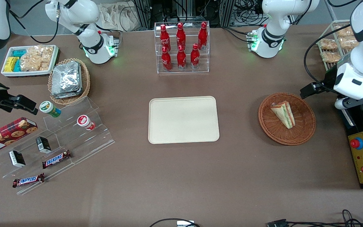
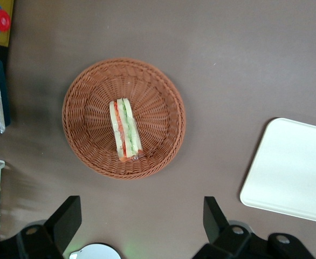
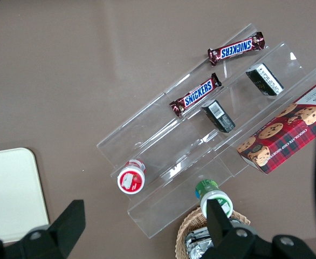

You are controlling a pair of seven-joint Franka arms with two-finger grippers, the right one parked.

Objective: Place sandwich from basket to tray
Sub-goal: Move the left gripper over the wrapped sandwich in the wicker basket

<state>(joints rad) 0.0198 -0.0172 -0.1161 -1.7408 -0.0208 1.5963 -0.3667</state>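
The sandwich is a pale bread wedge with green and red-orange layers. It lies in the round reddish-brown wicker basket, toward the working arm's end of the table. In the left wrist view the sandwich rests near the middle of the basket. The cream rectangular tray lies flat at the table's middle with nothing on it, and one of its corners shows as the tray. My left gripper hangs high beside the basket. The gripper is open wide, with bare table between its fingers.
A clear rack of red bottles stands farther from the front camera than the tray. A yellow control box with a red button lies at the working arm's end. Clear stepped shelves with snacks and a foil-packet basket sit toward the parked arm's end.
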